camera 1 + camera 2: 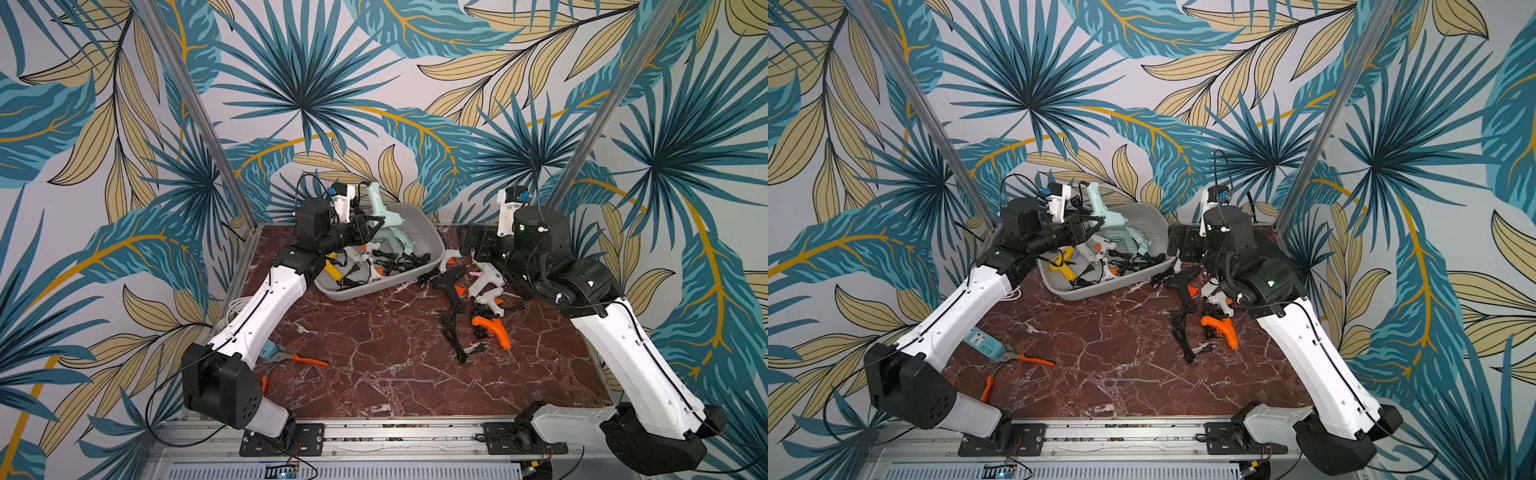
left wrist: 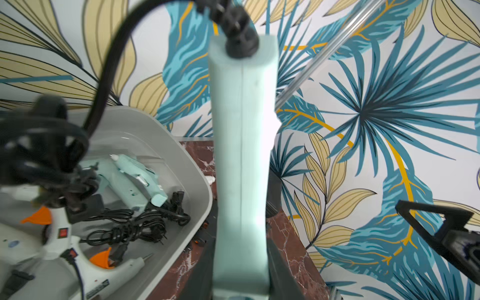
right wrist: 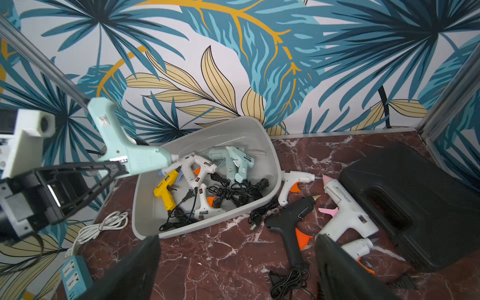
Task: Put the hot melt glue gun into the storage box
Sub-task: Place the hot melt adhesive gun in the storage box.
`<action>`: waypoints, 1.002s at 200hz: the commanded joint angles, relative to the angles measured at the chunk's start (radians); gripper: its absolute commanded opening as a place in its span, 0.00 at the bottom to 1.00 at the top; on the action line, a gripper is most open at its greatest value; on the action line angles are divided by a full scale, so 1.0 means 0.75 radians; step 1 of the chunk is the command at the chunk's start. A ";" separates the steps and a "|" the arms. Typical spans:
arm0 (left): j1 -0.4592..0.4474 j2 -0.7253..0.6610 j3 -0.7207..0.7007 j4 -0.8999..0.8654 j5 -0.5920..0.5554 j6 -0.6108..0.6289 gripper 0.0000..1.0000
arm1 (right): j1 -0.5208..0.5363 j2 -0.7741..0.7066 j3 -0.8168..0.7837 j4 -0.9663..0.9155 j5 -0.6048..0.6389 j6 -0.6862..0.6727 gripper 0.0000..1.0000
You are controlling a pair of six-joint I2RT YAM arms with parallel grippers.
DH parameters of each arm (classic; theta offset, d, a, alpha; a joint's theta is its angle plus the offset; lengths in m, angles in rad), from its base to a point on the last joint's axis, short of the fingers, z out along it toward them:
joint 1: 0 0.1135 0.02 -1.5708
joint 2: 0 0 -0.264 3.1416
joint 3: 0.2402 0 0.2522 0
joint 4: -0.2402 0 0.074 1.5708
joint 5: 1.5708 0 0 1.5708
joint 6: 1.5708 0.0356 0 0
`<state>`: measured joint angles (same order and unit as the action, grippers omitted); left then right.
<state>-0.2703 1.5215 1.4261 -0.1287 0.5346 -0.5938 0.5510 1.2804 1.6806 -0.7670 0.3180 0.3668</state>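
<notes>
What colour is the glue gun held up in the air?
Pale mint green glue gun, clearest in the right wrist view, clamped in the left gripper.

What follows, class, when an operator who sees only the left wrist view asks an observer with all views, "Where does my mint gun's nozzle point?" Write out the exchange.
Observer: The left tool holds the mint gun handle up, with the nozzle toward the box.
Operator: Are any guns outside the box?
Observer: Yes. A black gun lies on the table beside it, with white guns nearby.
Operator: And the right tool?
Observer: The right tool is open and empty, above the table.
</notes>
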 commanded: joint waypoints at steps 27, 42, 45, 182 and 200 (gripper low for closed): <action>0.149 0.127 -0.019 -0.043 0.121 0.034 0.00 | -0.002 0.080 -0.058 -0.059 0.025 0.014 0.96; 0.179 0.157 -0.068 -0.017 0.151 0.029 0.00 | -0.001 0.102 -0.056 -0.059 0.006 0.019 0.96; 0.183 0.164 -0.078 -0.012 0.156 0.029 0.00 | 0.000 0.106 -0.056 -0.059 0.003 0.021 0.96; 0.304 0.461 -0.248 -0.073 0.183 0.012 0.01 | -0.001 0.208 -0.089 -0.085 -0.017 0.059 0.97; 0.305 0.493 -0.232 -0.119 0.169 0.039 0.05 | -0.001 0.223 -0.093 -0.086 -0.016 0.058 0.97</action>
<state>-0.0513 1.8656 1.2476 -0.1776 0.6724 -0.5919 0.5514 1.4311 1.6302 -0.8135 0.3019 0.3977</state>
